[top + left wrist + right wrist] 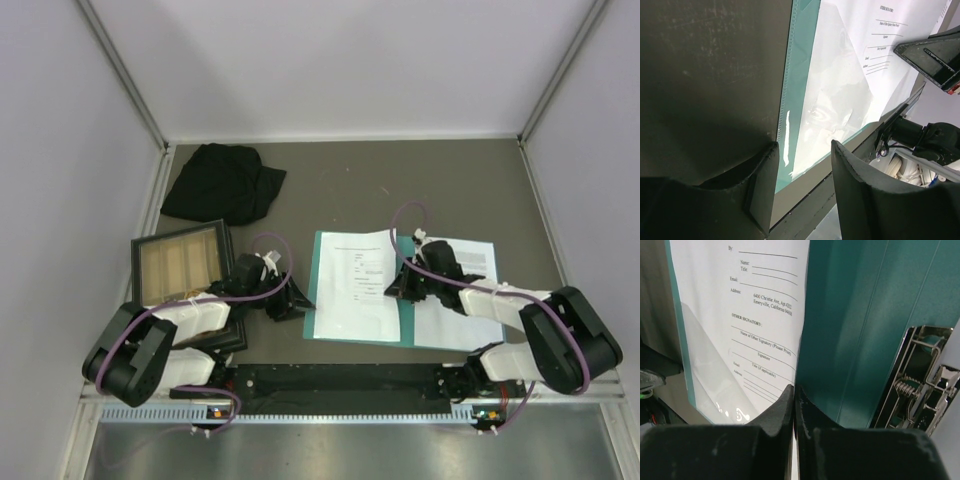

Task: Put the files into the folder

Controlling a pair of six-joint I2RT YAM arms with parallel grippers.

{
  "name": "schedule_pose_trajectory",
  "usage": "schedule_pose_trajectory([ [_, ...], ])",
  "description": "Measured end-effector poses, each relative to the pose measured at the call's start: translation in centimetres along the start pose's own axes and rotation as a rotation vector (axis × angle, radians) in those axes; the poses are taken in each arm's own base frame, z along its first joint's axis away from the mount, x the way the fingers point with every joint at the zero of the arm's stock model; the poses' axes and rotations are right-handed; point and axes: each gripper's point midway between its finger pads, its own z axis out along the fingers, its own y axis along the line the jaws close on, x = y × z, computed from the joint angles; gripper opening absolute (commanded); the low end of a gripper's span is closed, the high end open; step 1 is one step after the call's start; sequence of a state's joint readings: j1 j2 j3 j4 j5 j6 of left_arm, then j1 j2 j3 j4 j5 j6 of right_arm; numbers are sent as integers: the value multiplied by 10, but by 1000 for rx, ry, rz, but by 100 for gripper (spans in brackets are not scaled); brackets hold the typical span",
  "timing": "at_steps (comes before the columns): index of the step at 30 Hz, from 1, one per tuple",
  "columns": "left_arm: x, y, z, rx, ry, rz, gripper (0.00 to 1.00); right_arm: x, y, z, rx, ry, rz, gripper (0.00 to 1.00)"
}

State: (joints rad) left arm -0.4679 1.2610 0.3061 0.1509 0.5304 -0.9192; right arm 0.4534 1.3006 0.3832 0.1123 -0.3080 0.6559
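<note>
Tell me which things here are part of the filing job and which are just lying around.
Job: files, folder, right gripper pinching a sheet, open left gripper.
Lying about: black cloth, wooden tray.

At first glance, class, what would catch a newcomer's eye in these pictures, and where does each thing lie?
The open teal folder lies at the table's centre, a printed sheet on its left half, the right gripper shut on that sheet's right edge. The left gripper sits open just off the folder's left edge. A dark-framed tray lies at the left, a black cloth beyond it.
</note>
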Motion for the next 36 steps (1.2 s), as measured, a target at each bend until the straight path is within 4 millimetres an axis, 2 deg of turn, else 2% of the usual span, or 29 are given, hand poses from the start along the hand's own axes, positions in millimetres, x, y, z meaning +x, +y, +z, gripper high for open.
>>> schedule_pose_trajectory([
  [15, 0, 0, 0, 1, 0, 1, 52, -9, 2, 8, 16, -31, 128, 0],
  [27, 0, 0, 0, 2, 0, 2, 51, -14, 0, 9, 34, -59, 148, 0],
  [36, 0, 0, 0, 2, 0, 2, 51, -5, 18, 19, -2, -41, 125, 0],
])
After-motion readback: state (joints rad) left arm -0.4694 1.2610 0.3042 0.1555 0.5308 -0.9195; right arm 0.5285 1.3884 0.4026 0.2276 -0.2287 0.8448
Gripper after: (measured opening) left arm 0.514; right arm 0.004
